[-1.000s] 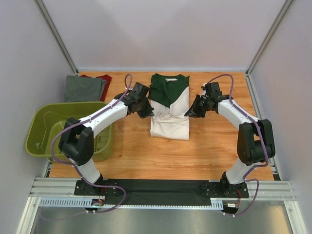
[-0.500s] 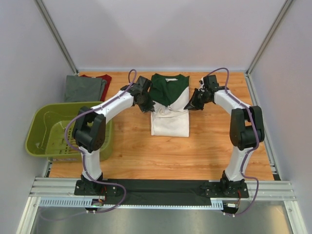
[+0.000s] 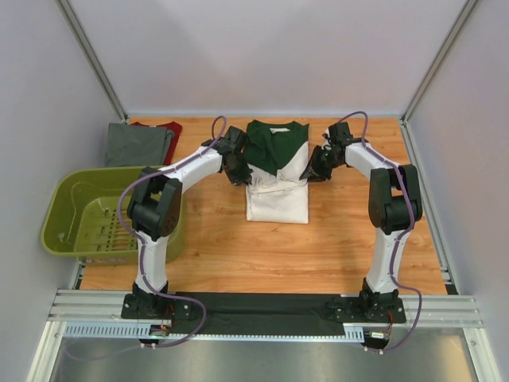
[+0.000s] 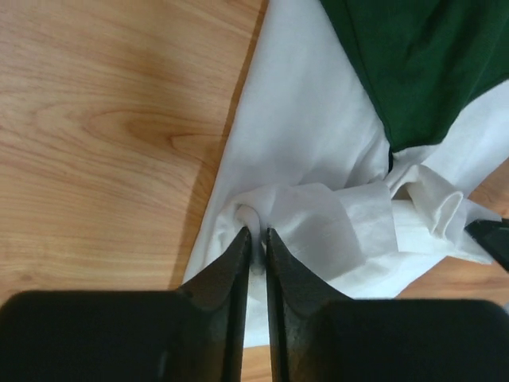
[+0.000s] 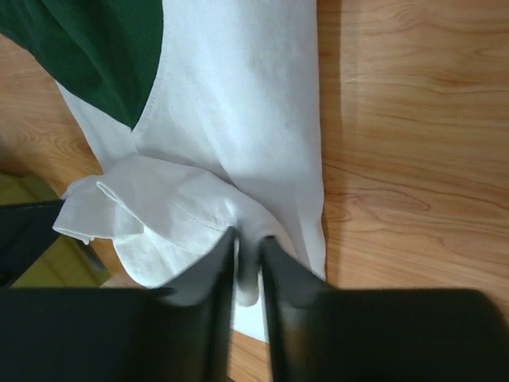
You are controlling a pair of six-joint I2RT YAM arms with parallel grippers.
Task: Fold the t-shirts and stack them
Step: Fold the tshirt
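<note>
The white t-shirt (image 3: 277, 203) is in the middle of the table (image 3: 238, 247), long axis pointing away from the arm bases. The left end effector (image 4: 256, 235) pinches the folded-up hem at the shirt's left edge and the right end effector (image 5: 246, 239) pinches it at the right edge. Both are nearly closed on cloth and about equally near.

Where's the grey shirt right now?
Top view: the grey shirt lies folded at the far left, on the dark red shirt, behind the olive basket.
</note>
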